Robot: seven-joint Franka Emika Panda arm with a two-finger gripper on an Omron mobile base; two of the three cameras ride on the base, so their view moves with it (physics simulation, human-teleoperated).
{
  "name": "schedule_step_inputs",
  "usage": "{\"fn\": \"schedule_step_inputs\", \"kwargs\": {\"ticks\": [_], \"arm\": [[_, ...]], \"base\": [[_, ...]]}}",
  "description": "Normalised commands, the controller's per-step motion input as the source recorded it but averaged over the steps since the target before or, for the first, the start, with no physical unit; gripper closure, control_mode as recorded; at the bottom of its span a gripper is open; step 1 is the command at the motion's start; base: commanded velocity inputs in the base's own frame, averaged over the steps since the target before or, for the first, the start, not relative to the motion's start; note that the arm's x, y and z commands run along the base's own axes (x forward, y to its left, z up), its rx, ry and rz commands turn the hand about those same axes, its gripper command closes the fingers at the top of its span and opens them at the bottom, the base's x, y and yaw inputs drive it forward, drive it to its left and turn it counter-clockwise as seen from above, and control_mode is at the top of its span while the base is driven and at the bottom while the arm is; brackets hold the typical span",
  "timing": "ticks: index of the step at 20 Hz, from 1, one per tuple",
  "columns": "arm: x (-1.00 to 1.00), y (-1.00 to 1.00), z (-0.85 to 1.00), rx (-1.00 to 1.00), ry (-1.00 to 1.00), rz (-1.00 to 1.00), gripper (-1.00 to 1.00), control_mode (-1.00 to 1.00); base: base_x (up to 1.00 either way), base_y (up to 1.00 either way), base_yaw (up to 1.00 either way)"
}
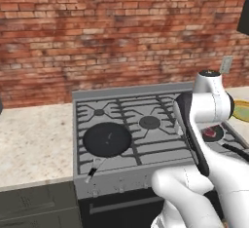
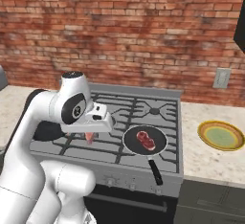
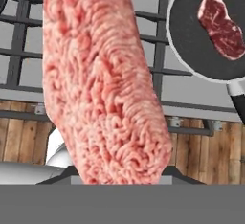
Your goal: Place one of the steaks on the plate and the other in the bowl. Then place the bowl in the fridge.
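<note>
Meat comes first: the tool [image 2: 89,134] is clenched on one pink steak [image 3: 103,84], lifted above the stove [image 2: 119,122]. Past it, a second steak [image 2: 146,140] lies in a black pan [image 2: 130,141]. Farther right, the plate [image 2: 221,135] sits on the counter [image 2: 201,156].

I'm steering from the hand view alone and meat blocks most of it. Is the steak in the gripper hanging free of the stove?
Observer: Looks so. In the right base view the held steak dangles from the gripper above the stove grates, apparently without touching them.
Operator: Where's the plate?
Observer: The plate sits on the counter to the right of the stove, past the pan with the other steak. Nothing lies on it.
Operator: Anything on the stove's left side?
Observer: A second black pan, with no food in it, on the front left burner.
</note>
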Motion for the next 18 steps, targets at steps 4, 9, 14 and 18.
{"fn": "schedule_step_inputs", "kwargs": {"ticks": [4, 9, 14, 18], "arm": [[0.0, 0.0, 0.0, 0.0, 0.0, 0.0, 1.0, 1.0], [0.0, 0.0, 0.0, 0.0, 0.0, 0.0, 1.0, 1.0], [0.0, 0.0, 0.0, 0.0, 0.0, 0.0, 1.0, 1.0], [0.0, 0.0, 0.0, 0.0, 0.0, 0.0, 1.0, 1.0]], "base": [[0.3, -1.0, -0.03], [0.0, -0.85, -0.12], [0.0, -0.65, -0.14], [0.1, -0.48, -0.16]]}}
